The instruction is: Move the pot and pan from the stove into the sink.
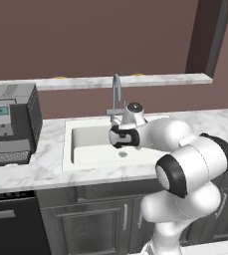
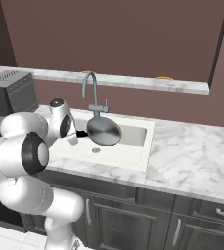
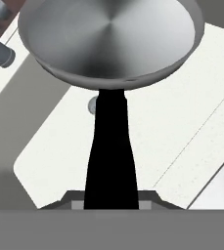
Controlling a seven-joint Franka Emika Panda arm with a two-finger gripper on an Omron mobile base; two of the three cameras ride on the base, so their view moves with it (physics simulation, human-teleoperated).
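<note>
My gripper (image 3: 111, 204) is shut on the long black handle (image 3: 111, 146) of the pan (image 3: 111, 39), a shallow silver frying pan. In the right base view the pan (image 2: 103, 131) hangs tilted on its side above the sink (image 2: 128, 151), just in front of the chrome faucet (image 2: 90, 88). My gripper (image 2: 77, 134) holds the handle from the left. The off-white basin (image 3: 172, 122) and its drain (image 3: 91, 105) lie below the pan. In the left base view my hand (image 1: 123, 137) hovers over the sink (image 1: 90, 144) and hides the pan. The pot and the stove are out of view.
A grey coffee machine (image 1: 13, 122) stands on the marble counter left of the sink, also seen in the right base view (image 2: 11, 97). The faucet (image 1: 116, 92) rises behind the basin, below a marble ledge (image 1: 160, 78). Bare counter (image 2: 191, 156) stretches right of the sink.
</note>
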